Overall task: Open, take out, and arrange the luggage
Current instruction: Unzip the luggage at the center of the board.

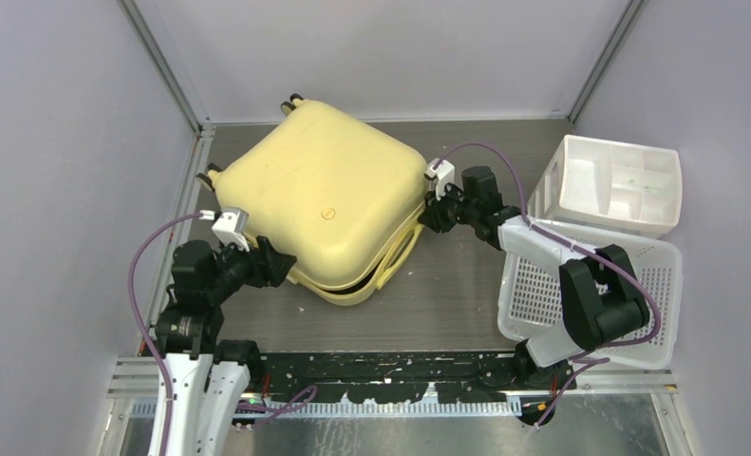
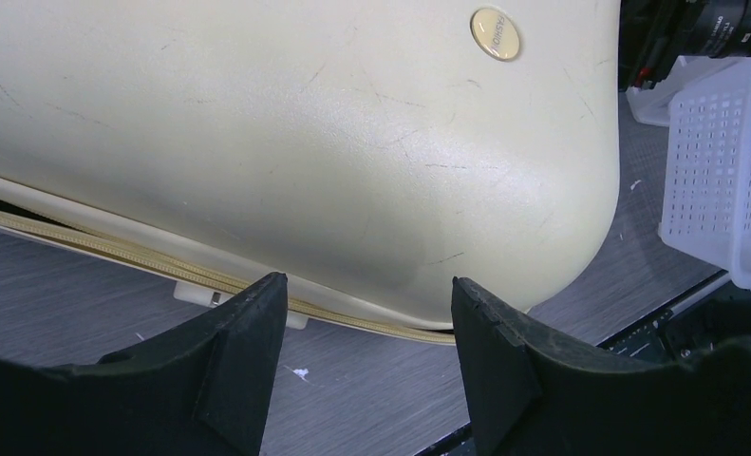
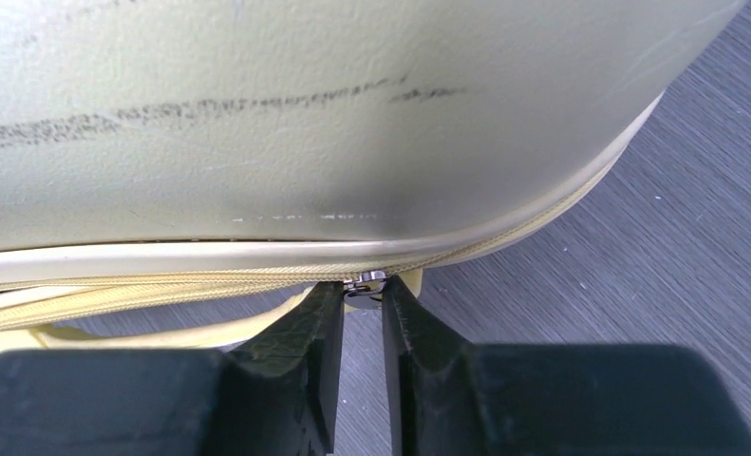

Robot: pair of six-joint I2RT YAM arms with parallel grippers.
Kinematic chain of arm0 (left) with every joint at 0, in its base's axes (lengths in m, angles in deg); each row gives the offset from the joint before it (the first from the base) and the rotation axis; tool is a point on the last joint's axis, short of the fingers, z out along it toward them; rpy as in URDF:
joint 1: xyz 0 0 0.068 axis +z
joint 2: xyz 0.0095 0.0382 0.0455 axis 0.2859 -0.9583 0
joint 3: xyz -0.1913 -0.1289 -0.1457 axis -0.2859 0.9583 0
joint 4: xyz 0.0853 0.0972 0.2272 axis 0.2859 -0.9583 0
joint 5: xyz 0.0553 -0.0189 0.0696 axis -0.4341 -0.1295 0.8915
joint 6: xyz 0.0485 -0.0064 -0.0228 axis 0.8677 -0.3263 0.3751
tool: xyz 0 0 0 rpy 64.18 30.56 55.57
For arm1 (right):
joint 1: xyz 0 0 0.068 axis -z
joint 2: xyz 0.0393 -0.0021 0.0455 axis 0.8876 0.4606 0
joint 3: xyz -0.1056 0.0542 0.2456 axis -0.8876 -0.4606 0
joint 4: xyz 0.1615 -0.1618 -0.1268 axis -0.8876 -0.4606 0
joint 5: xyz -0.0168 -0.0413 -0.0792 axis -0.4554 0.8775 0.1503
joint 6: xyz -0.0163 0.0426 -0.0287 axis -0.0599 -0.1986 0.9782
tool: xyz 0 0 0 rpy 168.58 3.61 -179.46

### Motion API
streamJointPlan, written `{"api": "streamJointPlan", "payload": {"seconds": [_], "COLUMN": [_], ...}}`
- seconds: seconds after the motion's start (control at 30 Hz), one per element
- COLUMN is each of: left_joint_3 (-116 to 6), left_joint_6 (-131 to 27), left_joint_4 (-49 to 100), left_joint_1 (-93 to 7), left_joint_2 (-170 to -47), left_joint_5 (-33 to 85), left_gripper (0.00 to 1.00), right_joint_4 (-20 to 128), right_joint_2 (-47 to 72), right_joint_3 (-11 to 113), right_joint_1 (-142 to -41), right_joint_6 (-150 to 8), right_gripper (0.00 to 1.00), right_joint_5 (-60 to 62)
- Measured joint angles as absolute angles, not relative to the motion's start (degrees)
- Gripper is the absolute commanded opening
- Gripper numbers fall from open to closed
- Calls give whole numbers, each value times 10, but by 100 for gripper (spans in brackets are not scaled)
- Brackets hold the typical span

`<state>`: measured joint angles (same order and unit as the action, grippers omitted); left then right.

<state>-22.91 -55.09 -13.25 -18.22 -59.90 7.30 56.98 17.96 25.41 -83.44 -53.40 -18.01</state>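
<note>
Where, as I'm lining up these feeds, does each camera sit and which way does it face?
Top external: above and behind the arms, looking down on table, luggage, white basket; both arms, left gripper and right gripper show.
Left wrist: on the left arm, facing the luggage's side; own open gripper below.
Right wrist: on the right arm, facing the zipper seam; gripper closing on the zipper pull.
Shared: top and left wrist both show the basket.

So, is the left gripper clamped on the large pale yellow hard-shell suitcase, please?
No, the left gripper stands open, its fingers wide apart before the suitcase.
</note>
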Motion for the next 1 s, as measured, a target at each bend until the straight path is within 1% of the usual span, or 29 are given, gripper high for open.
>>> {"api": "streamJointPlan", "payload": {"seconds": [0.17, 0.2, 0.23, 0.27, 1.0], "left_joint_3": [-229, -229, -229, -229, -225], "left_joint_6": [-551, -551, -551, -551, -551], "left_joint_4": [-132, -132, -132, -132, -131], "left_joint_1": [-182, -182, -182, -182, -182], "left_joint_2": [-599, -599, -599, -599, -599], "left_joint_5": [73, 73, 73, 73, 64], "left_gripper": [65, 65, 65, 65, 66], "right_joint_4": [579, 580, 582, 582, 601], "right_joint_2": [179, 179, 179, 178, 174], "right_joint_3": [250, 250, 250, 250, 250], "right_joint_1": [-839, -839, -839, -839, -839], "right_joint_6": [-522, -520, -517, -513, -410], "right_gripper": [11, 8, 3, 1, 1], "right_joint_5": [-148, -143, -136, -129, -57]}}
